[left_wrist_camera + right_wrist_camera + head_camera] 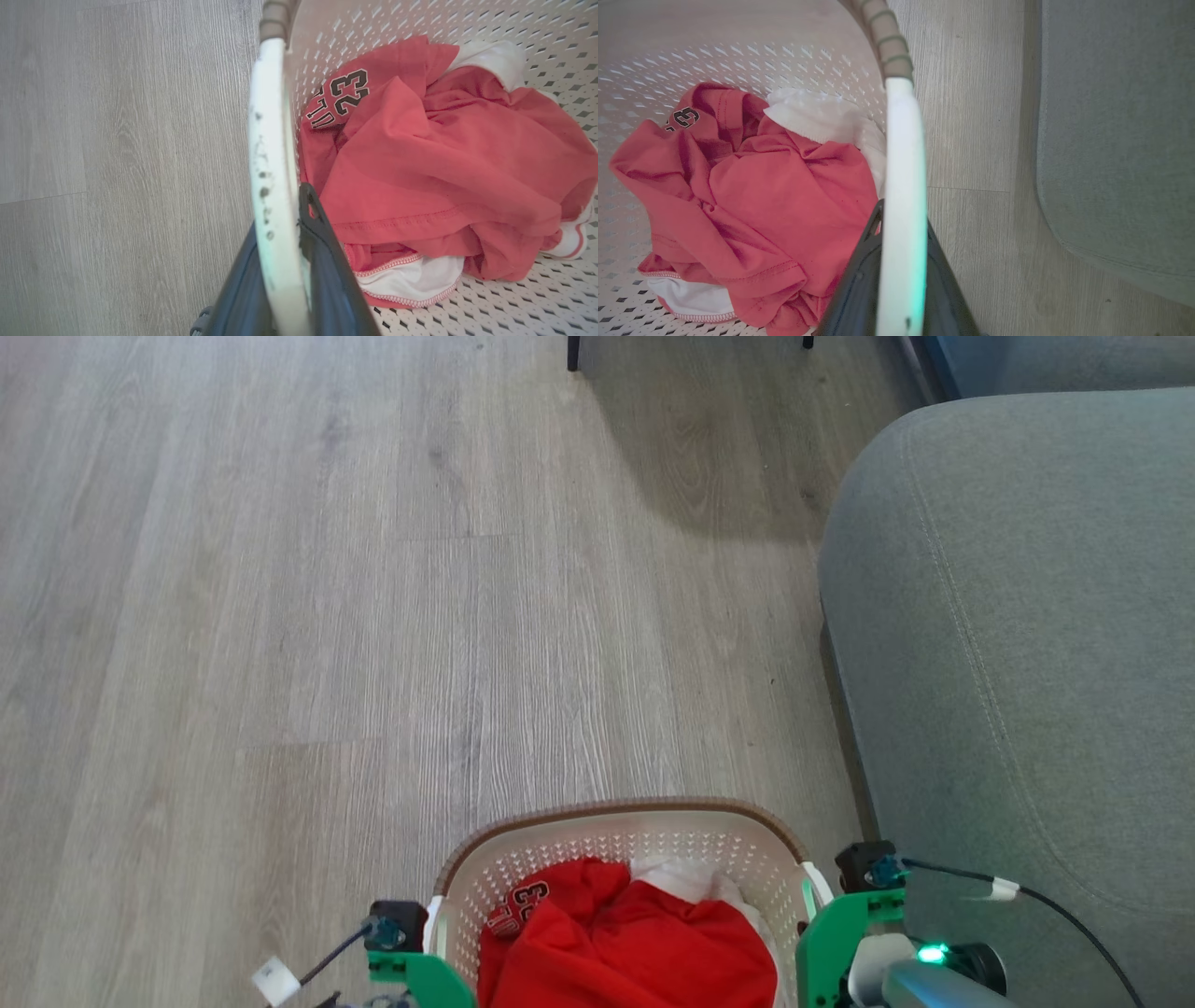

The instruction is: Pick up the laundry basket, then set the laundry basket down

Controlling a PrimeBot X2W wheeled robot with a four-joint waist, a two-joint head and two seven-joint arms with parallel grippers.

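Inside the left gripper (281, 223), a basket (616, 808) handle (270, 121) sits pinched. The right gripper (902, 223) pinches the other handle (902, 140).

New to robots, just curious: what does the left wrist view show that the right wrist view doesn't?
Left wrist view: left gripper gripping the left handle of the basket; number 23 in full on the red shirt. Right wrist view: right gripper on the right handle; a grey sofa. Both: the basket, shirt, white cloth, wood floor.
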